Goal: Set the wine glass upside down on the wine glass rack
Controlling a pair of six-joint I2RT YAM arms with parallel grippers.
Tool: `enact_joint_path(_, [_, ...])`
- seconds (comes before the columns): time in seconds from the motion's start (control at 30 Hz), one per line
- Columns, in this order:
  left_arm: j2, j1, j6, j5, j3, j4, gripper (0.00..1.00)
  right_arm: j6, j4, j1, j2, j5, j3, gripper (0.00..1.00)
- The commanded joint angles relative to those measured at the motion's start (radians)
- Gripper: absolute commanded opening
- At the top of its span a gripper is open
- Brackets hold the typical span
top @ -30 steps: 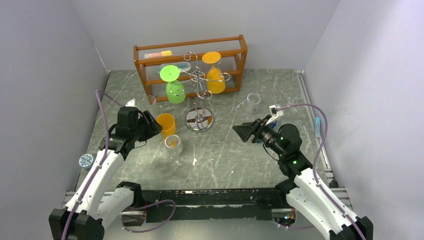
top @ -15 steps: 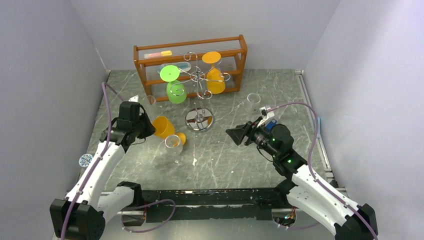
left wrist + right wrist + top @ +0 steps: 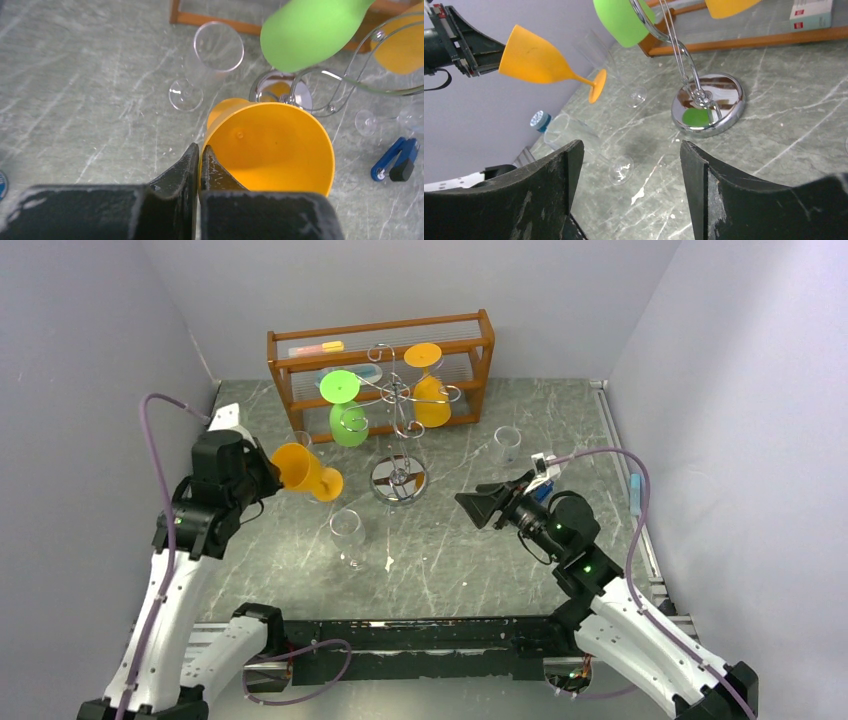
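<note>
A: Where is the wine glass [image 3: 303,472] in relation to the wine glass rack [image 3: 398,410]?

B: It is in the air just left of the rack, near it but apart. It lies on its side, with the foot pointing toward the rack's pole and the open mouth toward the arm.

A: What makes the step in hand go well?

B: As I judge it, the step is to carry the glass over and turn it upside down. The wrist has to roll until the mouth faces down. The foot then has to rise above a free scroll arm, so the stem slips into the wire slot and the foot rests on top. The green glass [image 3: 348,412] hangs on the rack's left side, closest to the approach. A hung orange glass [image 3: 428,380] takes the far right. A nearer arm looks like the free one, but the wires are too fine to be sure. The hold is only on the thin rim, so a slow, even turn should keep the glass from pivoting.

A: And the grippers?

B: The left gripper [image 3: 200,152] is almost closed, pinching the bowl's wall at the rim with one finger inside and one outside. The right gripper [image 3: 630,147] hovers to the right of the rack, facing it. Its jaws are spread wide and it holds nothing.
</note>
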Motion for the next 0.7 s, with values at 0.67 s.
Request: enact_joint_path(0.67, [-0.3, 0.008, 0.065, 0.332, 0.307, 0.248, 0.05, 0.322, 0.289, 0.011, -0.039, -0.132, 0.008, 0.79])
